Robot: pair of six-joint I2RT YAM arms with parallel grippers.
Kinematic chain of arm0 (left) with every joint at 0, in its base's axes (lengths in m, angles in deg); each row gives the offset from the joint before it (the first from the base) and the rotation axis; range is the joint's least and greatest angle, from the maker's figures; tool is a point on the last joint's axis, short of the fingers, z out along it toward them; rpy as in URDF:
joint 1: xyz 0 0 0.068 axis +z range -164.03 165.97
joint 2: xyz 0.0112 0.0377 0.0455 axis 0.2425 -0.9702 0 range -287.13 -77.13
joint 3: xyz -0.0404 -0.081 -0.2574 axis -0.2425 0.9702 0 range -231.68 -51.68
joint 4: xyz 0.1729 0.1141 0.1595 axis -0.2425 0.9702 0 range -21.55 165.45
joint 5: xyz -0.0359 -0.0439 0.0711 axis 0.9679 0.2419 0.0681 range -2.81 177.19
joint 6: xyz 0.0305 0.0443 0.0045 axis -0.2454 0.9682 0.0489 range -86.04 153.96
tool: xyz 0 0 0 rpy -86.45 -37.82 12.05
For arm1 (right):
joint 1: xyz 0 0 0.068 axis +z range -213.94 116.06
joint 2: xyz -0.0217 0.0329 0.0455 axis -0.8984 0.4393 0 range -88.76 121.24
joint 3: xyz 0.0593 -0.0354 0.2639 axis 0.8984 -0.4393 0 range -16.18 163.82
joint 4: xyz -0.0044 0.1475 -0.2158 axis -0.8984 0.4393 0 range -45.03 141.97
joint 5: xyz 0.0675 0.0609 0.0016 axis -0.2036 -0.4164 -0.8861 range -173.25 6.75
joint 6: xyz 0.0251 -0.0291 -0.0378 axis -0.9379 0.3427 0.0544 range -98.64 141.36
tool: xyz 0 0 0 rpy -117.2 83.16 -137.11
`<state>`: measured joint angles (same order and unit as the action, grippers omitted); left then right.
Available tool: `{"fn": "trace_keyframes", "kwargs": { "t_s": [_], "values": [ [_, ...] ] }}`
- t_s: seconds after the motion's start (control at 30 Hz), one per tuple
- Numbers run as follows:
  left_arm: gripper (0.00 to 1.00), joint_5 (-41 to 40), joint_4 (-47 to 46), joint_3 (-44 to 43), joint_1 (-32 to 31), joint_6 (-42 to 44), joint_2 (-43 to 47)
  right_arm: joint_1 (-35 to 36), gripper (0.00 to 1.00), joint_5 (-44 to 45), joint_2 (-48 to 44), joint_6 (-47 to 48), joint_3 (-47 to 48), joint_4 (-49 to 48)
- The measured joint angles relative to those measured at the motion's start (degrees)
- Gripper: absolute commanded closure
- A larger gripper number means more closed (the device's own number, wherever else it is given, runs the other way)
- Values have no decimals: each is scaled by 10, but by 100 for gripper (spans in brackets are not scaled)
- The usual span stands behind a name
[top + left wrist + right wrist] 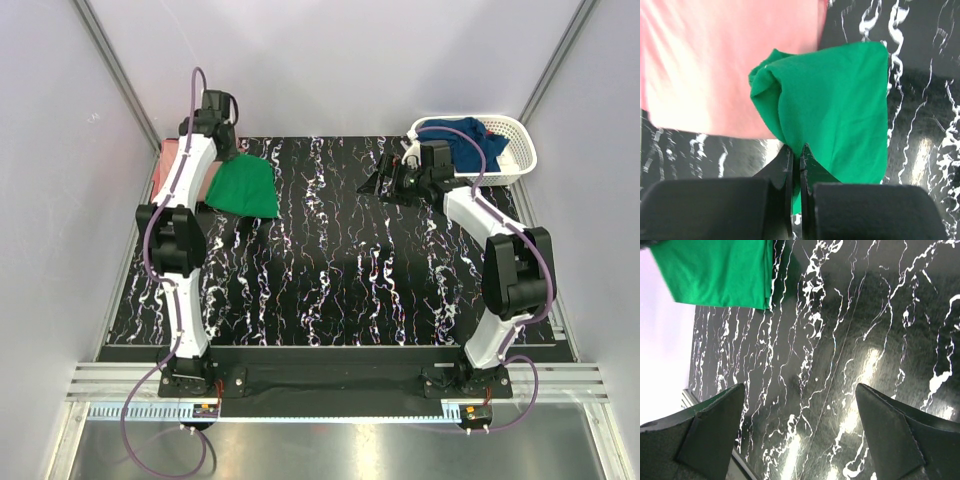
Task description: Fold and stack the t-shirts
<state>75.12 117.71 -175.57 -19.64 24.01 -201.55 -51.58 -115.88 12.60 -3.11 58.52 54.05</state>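
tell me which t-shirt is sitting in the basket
The dark navy blue t-shirt, bunched inside the white basket at the far right. The green t-shirt and the pink t-shirt are both outside it, over at the far left.

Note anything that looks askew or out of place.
The bright green cotton t-shirt, pinched by the left gripper, is bunched at one corner and overlaps only the edge of the salmon pink cotton t-shirt, not squarely stacked.
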Motion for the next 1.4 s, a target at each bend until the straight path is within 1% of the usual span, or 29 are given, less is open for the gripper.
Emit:
{"fn": "trace_keyframes", "kwargs": {
  "t_s": [0.13, 0.23, 0.33, 0.43, 0.57, 0.6, 0.67, 0.7, 0.73, 0.77, 0.87, 0.9, 1.0, 1.07, 1.23, 1.4],
  "values": [
    [100, 0, -5, -51, 13, 20, -1, 0, 0, 0, 16, 0, 9, -2],
    [100, 3, -27, -81, 33, 29, 1, 0, 0, 0, 26, 1, 17, 3],
    [100, 13, -44, -84, 70, 31, 4, 0, 0, 0, 28, 1, 19, 4],
    [100, 33, -59, -82, 120, 30, -2, 0, 0, 0, 28, 2, 23, 6],
    [100, 59, -111, -83, 177, 26, -39, 0, 0, 0, 36, 4, 33, 7],
    [96, 67, -124, -86, 189, 24, -56, 0, 0, 0, 41, 5, 37, 7],
    [76, 81, -140, -106, 208, 18, -98, 0, 1, 1, 51, 7, 44, 9],
    [51, 88, -153, -110, 212, 13, -117, 0, 0, 1, 57, 8, 48, 13],
    [42, 93, -161, -110, 220, 12, -130, 0, 0, 1, 61, 9, 49, 15],
    [39, 101, -172, -102, 224, 6, -140, 0, 0, 1, 64, 9, 51, 18],
    [34, 125, -199, -61, 227, -4, -143, 0, 0, 1, 75, 11, 60, 29],
    [27, 133, -205, -57, 226, -6, -143, 0, 0, 1, 76, 11, 61, 30],
    [28, 166, -222, -57, 222, -11, -140, 0, 0, 1, 79, 11, 66, 31],
    [36, 194, -239, -37, 219, -21, -124, 0, 0, 1, 81, 11, 67, 30],
    [36, 247, -273, 75, 199, -39, -37, 0, 0, 1, 82, 10, 67, 29],
    [42, 280, -332, 185, 148, -57, 34, 0, 0, 1, 81, 7, 66, 28]
  ]
}}
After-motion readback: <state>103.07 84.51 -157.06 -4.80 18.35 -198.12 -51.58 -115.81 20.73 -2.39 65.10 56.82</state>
